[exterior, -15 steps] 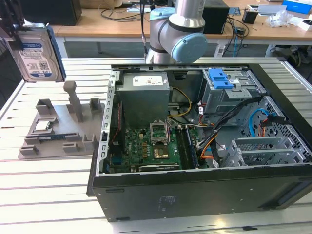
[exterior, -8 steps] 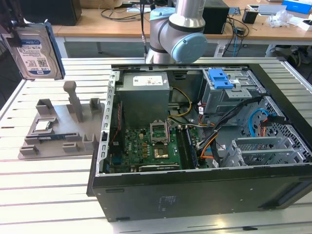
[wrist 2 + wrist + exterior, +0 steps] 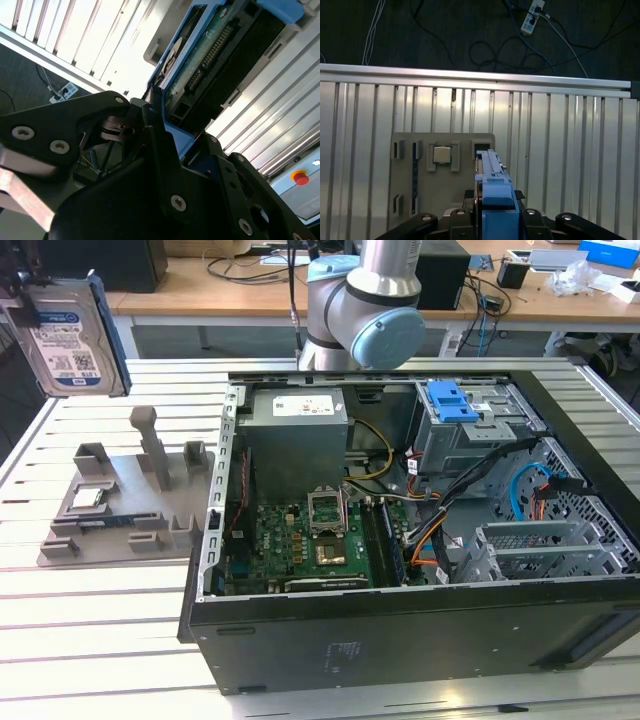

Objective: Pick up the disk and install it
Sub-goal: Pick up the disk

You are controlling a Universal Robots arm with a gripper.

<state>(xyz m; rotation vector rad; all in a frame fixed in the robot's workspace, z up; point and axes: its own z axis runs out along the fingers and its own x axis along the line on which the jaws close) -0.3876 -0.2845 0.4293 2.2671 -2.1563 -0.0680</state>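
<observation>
The disk [image 3: 72, 340], a silver hard drive with a white-and-blue label in a blue carrier bracket, hangs upright in the air at the exterior view's far left, well above the grey holder. My gripper [image 3: 28, 308] is shut on its edge there. In the second wrist view the disk [image 3: 210, 60] shows its circuit-board side, clamped between the black fingers [image 3: 155, 135]. In the first wrist view the disk [image 3: 491, 180] is edge-on, rising from the gripper [image 3: 492, 220] above the holder.
The grey holder [image 3: 110, 510] with a small CPU chip [image 3: 85, 498] lies on the slatted table below the disk. The open computer case [image 3: 400, 630] stands to the exterior view's right, with a blue-latched drive cage [image 3: 455, 405] at its back. The arm's base [image 3: 365, 300] stands behind the case.
</observation>
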